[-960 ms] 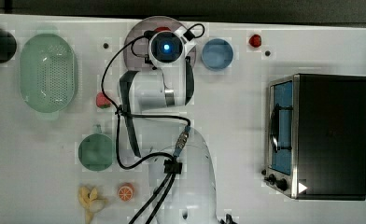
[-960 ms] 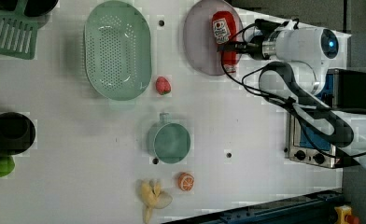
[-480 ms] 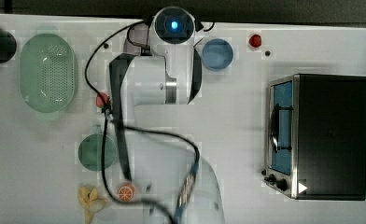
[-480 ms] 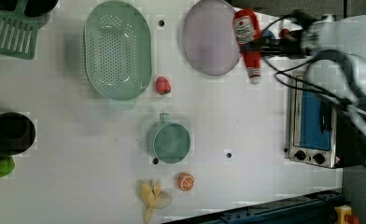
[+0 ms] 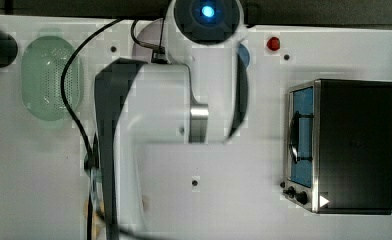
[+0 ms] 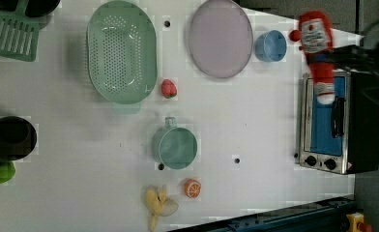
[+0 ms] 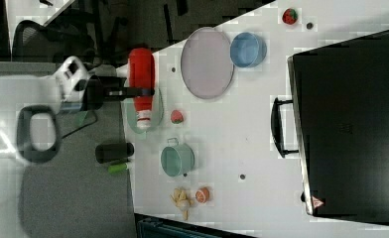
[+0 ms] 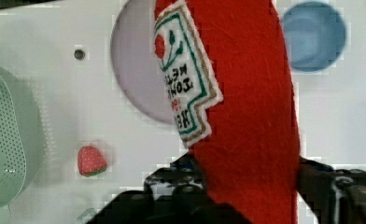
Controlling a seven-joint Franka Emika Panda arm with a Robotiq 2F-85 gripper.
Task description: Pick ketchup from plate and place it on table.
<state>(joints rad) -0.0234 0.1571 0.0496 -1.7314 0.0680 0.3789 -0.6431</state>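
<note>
With the jaws clamped on it, the ketchup (image 7: 142, 88) hangs in the air clear of the bare plate (image 7: 206, 63), its white label's lettering partly readable, open desk (image 6: 255, 125) beside the plate.

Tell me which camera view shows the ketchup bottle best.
The right view: the whole ketchup bottle shows, cap included, clamped in the gripper. The left view has it whole too, but in front of the oven. The wrist view crops it to body and label.
</note>
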